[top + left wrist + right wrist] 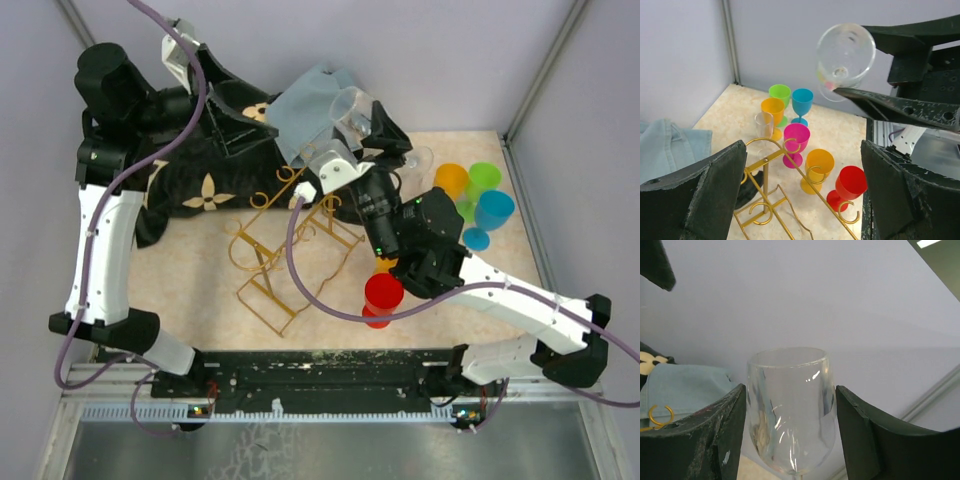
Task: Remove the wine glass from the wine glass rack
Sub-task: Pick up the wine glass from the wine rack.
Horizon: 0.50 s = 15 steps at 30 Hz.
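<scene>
I have the clear stemmed wine glass point(790, 415) pinched across its bowl between my right gripper point(790, 390) fingers, high beyond the gold scrolled wire rack point(765, 172); my left gripper point(804, 150) hangs spread, empty.

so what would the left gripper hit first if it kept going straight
Probably the wine glass rack, its top rail lying just ahead between the open fingers; the pink cup stands beyond, though depth is unclear.

The wine glass point(790, 410) had its stem and foot cut off by the right wrist view's bottom edge, but where the right end effector point(790, 390) touched its bowl was seen. The rack point(765, 180) lost its base below the left wrist view.
</scene>
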{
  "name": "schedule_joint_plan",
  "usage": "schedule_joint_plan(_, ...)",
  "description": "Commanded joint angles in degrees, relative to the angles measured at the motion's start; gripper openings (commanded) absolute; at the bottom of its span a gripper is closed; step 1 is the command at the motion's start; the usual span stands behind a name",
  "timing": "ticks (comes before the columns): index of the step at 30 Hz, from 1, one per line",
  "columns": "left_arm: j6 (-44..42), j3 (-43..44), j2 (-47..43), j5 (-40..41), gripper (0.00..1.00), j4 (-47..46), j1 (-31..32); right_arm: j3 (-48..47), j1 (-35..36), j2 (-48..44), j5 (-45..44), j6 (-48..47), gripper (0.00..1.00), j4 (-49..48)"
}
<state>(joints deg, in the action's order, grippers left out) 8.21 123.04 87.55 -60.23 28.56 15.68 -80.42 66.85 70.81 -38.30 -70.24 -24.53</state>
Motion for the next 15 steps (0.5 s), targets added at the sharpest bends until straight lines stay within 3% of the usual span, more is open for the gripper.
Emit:
schedule_joint_plan(1,5.13,0.20,0.60,-1.80,1.00,-5.17,-2.30,1.14,-0.38,-4.33,-4.38,2.20,0.01,-6.93)
schedule_joint_plan(15,5.85,-1.11,0.18,-4.47,0.99,-5.73,-3.02,7.45,-10.20,-14.37,-10.09,15.03,0.02,-6.64)
